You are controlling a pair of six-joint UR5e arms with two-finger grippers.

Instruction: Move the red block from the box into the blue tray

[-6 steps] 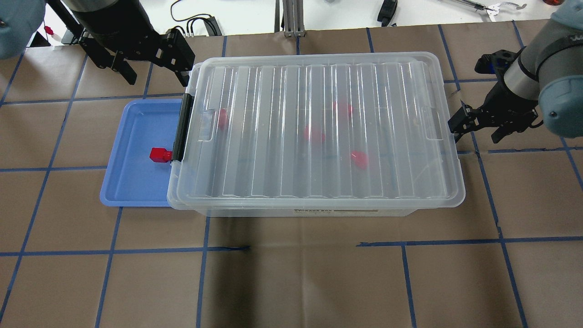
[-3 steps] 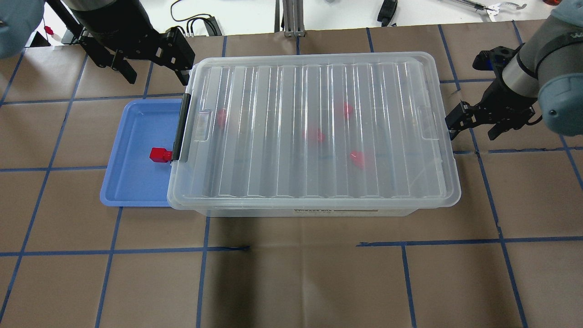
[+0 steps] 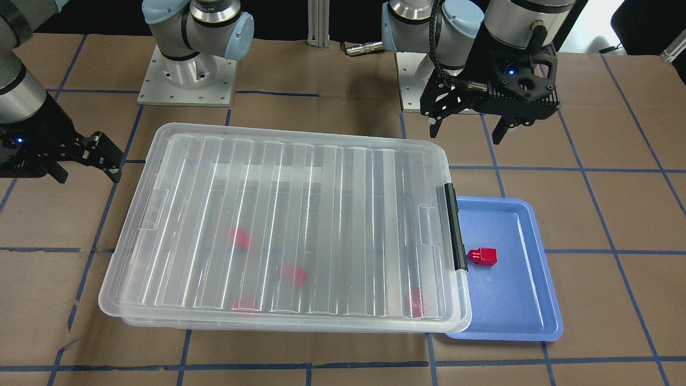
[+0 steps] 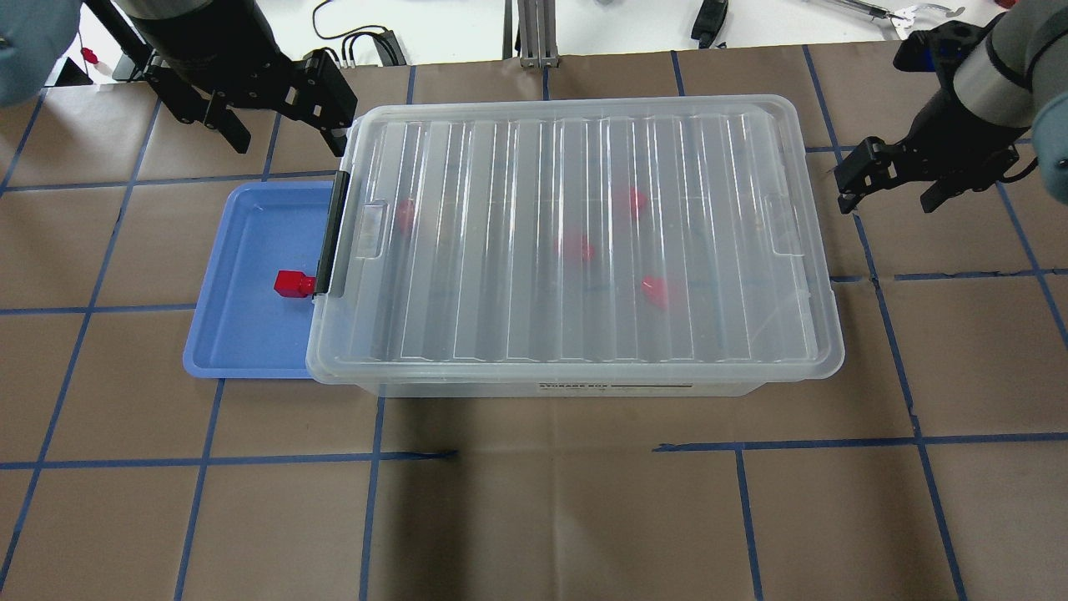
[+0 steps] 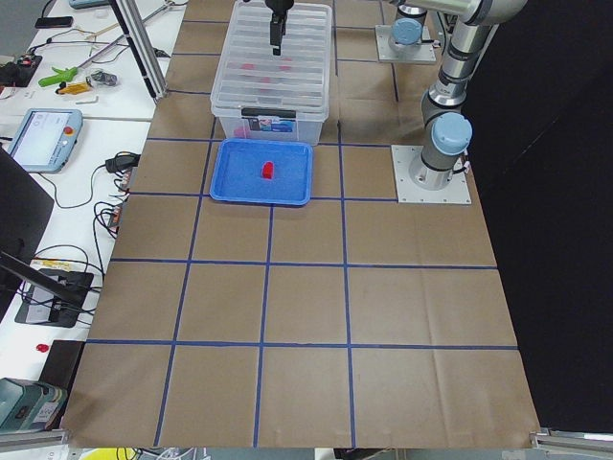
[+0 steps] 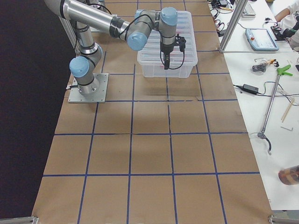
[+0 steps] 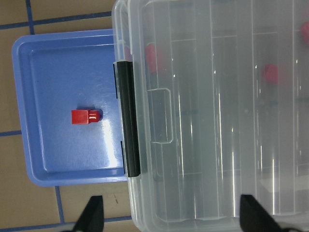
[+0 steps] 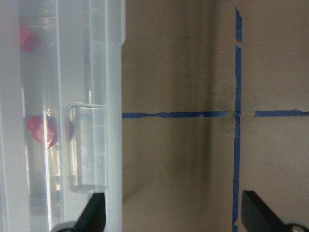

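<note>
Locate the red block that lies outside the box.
In the overhead view, the red block lies at left inside the blue tray, near the black latch of the box.

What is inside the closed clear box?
Through the ribbed lid of the box, four red blocks show as blurred patches. Their exact poses cannot be made out through the ribs.

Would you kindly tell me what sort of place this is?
Probably a robotics lab: a robot arm bolted to a tape-gridded table, with a teach pendant on the side bench.
</note>
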